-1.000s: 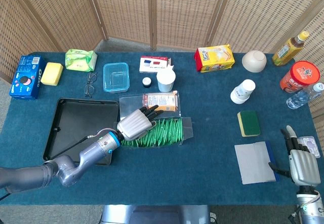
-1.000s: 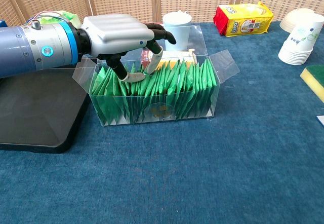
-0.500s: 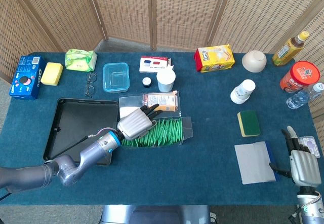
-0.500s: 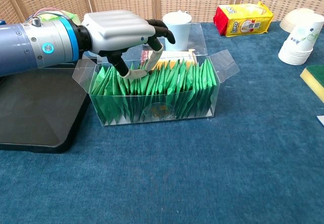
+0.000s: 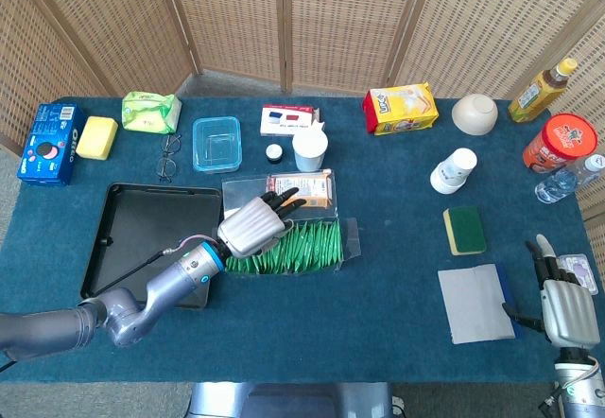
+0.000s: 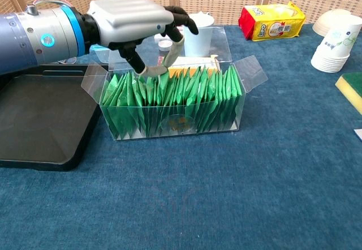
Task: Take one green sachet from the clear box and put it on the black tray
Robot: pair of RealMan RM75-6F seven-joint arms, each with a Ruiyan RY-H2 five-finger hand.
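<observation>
One blue biscuit box (image 5: 45, 156) and one yellow sponge (image 5: 97, 138) lie at the far left of the table (image 5: 378, 314), with one green wipes pack (image 5: 151, 111) and one pair of spectacles (image 5: 167, 157) just to their right. One black tray (image 5: 142, 238) sits on the left half of the table and carries nothing visible. The left hand (image 6: 133, 26) hangs over the left end of one clear box (image 6: 243, 100), its fingers (image 6: 176, 46) curled downward and narrowly spread, with thumb and one fingertip close to the top edges of the green sachets (image 6: 192, 100); whether a sachet is pinched cannot be told from either view. The sachets stand upright in one packed row inside the box, too many and too overlapped to count. The box stands just beside the tray's right edge. Behind it lie one blue-tinted lidded container (image 5: 216, 143), one small carton (image 5: 289, 119), one white cup (image 5: 309, 149) and one orange-printed packet (image 5: 302, 189). Further right are one yellow snack bag (image 5: 400, 108), one white bowl (image 5: 475, 113), one stack of paper cups (image 5: 454, 170), one green-and-yellow sponge (image 5: 464, 230), one grey cloth (image 5: 475, 304), one orange-lidded tub (image 5: 559, 143) and two bottles (image 5: 543, 90). The right hand (image 5: 560, 304) hovers over the table's right edge, fingers extended and holding nothing.
</observation>
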